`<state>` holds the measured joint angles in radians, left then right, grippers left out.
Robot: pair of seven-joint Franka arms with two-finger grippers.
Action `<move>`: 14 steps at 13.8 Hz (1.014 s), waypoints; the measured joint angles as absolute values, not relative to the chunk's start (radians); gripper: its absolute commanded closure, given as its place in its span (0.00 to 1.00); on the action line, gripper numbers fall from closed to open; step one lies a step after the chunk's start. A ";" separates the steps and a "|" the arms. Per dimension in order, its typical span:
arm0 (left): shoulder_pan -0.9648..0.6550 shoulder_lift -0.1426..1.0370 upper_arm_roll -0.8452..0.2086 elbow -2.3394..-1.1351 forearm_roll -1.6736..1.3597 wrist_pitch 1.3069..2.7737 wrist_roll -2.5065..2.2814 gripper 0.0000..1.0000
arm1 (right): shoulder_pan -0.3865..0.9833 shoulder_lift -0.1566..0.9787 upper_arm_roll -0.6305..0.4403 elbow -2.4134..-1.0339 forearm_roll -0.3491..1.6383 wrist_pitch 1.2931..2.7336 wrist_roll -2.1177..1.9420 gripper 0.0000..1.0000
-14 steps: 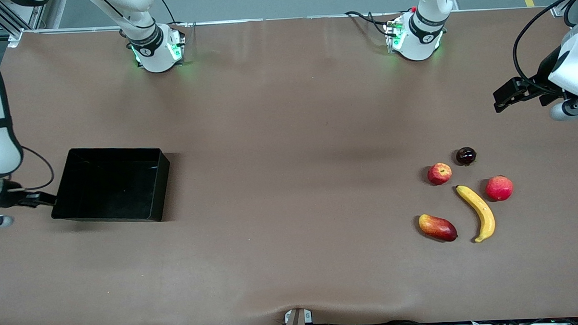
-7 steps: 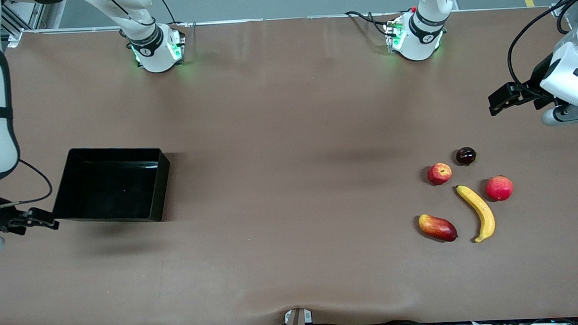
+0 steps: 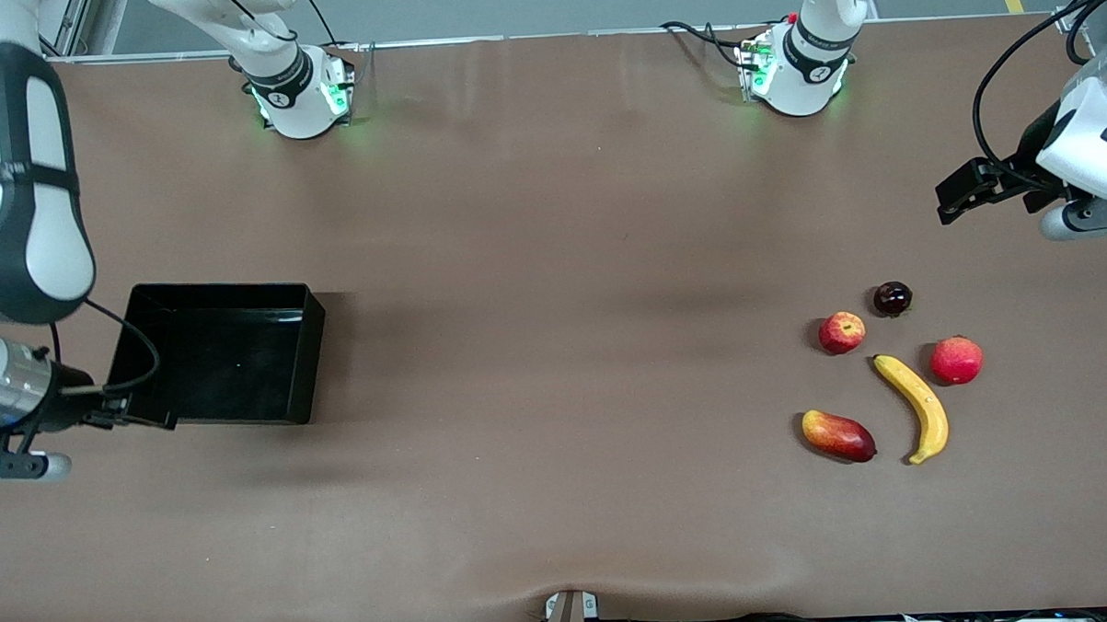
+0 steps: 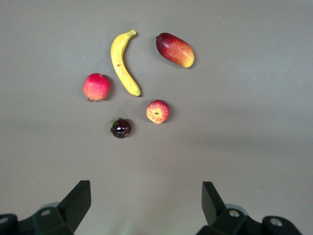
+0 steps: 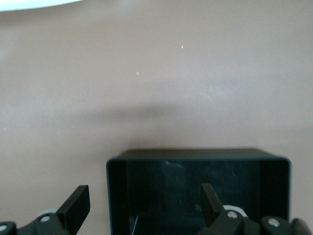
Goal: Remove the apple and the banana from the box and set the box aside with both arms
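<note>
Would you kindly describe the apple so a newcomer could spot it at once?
Look at the fruit cluster at the left arm's end of the table. The apple lies beside the dark round fruit, farther from the front camera than the mango. It is small, red with yellowish patches.

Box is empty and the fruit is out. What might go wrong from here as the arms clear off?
The right gripper, open, hangs over the corner of the box nearest the front camera; a low exit might clip the wall and shift it. The left gripper, open, hangs over bare table at its own end; dropping toward the apple and banana could roll them.
</note>
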<state>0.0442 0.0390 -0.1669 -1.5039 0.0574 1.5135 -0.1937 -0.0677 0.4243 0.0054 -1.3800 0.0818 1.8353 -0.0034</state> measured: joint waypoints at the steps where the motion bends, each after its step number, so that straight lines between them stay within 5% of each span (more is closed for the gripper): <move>1: 0.044 0.039 -0.166 -1.503 0.057 1.514 -0.194 0.00 | -0.067 0.380 0.005 -1.378 0.076 1.771 0.017 0.00; 9: 0.045 0.039 -0.159 -1.490 0.057 1.516 -0.194 0.00 | -0.067 0.040 0.000 -1.422 0.072 1.422 0.073 0.00; 14: 0.045 0.039 -0.159 -1.486 0.057 1.516 -0.194 0.00 | -0.067 -0.050 0.002 -1.441 0.071 1.356 0.073 0.00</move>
